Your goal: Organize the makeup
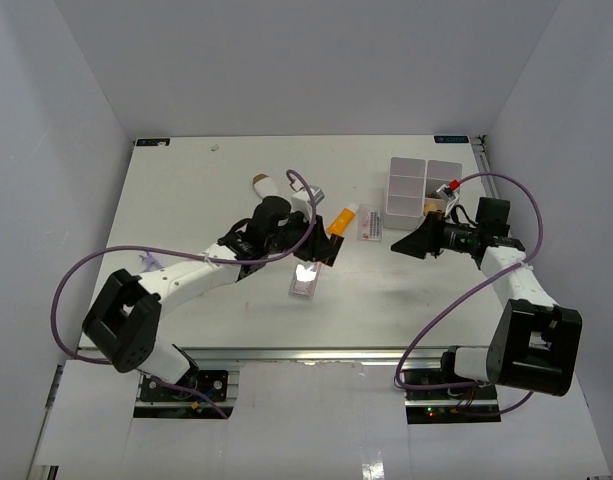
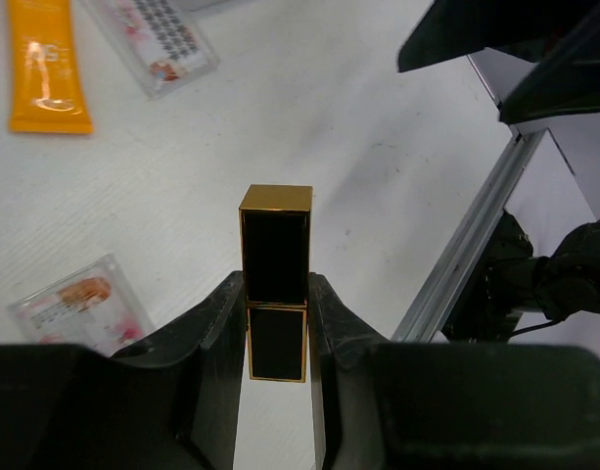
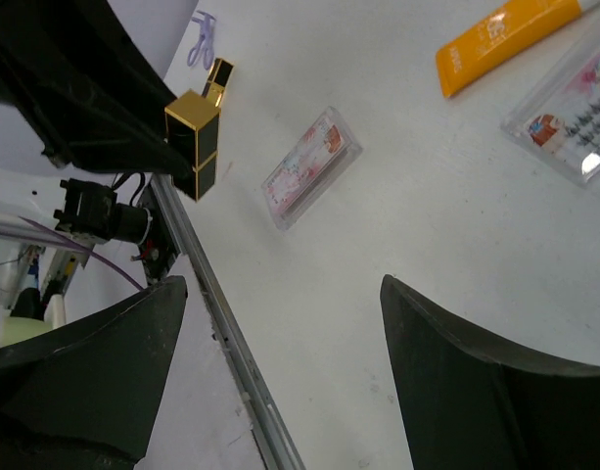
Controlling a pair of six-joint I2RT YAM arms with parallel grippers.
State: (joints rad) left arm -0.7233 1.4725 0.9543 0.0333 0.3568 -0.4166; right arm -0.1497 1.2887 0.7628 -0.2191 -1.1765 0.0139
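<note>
While the white counter point(image 1: 186, 200) stretches out under both arms, the white multi-compartment plastic box point(image 1: 423, 187) sits toward its two o'clock. Near that box's six o'clock the right arm's fingers point(image 3: 495, 392) gape wide with nothing between them. Near the centre, the left arm's fingers point(image 2: 213, 338) clamp a black gold-edged rectangular lipstick case point(image 2: 275, 257). A flat clear-pink palette point(image 1: 303, 282) lies at its seven o'clock and an orange white-capped tube point(image 1: 339, 221) at one o'clock.

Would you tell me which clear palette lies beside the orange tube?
The dark-dotted palette, right beside the orange tube; the pink-printed palette lies apart, toward the near edge.
</note>
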